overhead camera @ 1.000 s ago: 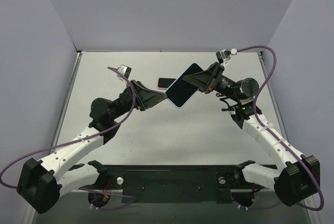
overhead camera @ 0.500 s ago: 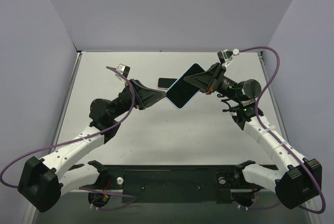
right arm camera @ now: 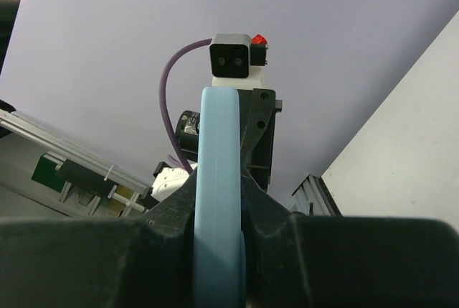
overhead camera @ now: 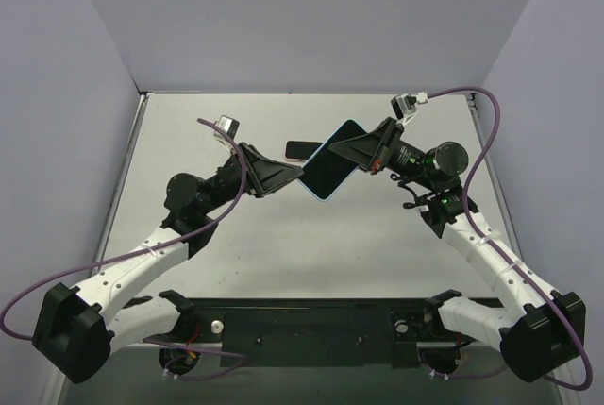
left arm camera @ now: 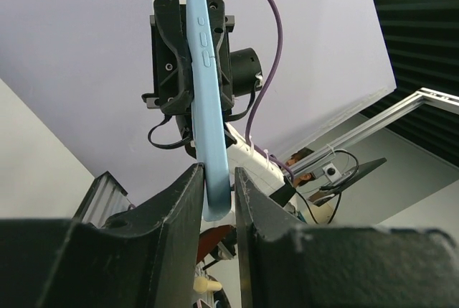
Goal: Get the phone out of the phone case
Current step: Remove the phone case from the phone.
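Light blue phone case [overhead camera: 350, 126], with the dark-faced phone [overhead camera: 327, 171] seated inside it, held in the air over the middle of the grey table [overhead camera: 236, 254] between the two arms. From above, the cased phone lies on a slant, its lower end toward the left arm and its upper end toward the right arm, dark face turned up to the overhead camera.

Right gripper [overhead camera: 338, 148]: clenched on the upper part of the case. In its own wrist view the black fingers [right arm camera: 269, 215] press flush against both flat sides of the blue edge [right arm camera: 219, 179], with no gap showing.

Left gripper [overhead camera: 304, 177]: set astride the lower end of the case. In the left wrist view the blue edge [left arm camera: 208, 107] rises from between the two fingers [left arm camera: 179, 207]; one finger meets the case, while a thin sliver of light shows along the other. This gripper is not squeezing the case but merely bracketing it.

Each wrist view looks straight along the case to the opposite gripper at its far end.

Small dark slab [overhead camera: 300, 148]: lies flat on the table behind the held phone, just beside its upper edge as seen from above.
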Motion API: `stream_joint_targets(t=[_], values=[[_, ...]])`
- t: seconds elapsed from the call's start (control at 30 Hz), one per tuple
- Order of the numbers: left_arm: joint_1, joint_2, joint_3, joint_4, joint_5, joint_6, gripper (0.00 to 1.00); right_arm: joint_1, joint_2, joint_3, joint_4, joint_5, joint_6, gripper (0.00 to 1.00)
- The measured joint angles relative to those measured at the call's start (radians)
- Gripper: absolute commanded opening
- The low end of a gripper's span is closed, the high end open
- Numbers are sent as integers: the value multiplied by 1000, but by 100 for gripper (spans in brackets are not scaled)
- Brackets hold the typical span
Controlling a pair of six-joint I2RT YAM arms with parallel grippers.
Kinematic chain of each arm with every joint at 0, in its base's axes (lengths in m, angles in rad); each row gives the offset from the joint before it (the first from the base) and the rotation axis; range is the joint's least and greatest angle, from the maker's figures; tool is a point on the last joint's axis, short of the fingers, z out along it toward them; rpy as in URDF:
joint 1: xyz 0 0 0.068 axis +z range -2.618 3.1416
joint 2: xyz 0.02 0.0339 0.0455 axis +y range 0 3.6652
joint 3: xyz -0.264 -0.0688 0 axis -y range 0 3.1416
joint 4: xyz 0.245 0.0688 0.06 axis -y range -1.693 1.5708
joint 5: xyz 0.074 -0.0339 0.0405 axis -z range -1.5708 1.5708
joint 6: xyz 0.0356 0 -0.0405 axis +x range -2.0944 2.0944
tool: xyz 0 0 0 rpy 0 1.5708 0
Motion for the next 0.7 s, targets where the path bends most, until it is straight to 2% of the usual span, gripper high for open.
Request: stream_joint_targets(t=[0.17,0.27,0.43,0.7], values=[[0,0,6,-16,0,7,34,0,-2,0,-13,16,-6,0],[1,2,6,-14,0,5,40,0,-2,1,-23,24,-6,0],[4,11,6,-7,3,-6,42,0,-1,1,-54,42,-6,0],[5,13,6,-8,3,-6,32,-5,-4,1,-66,46,-1,0]])
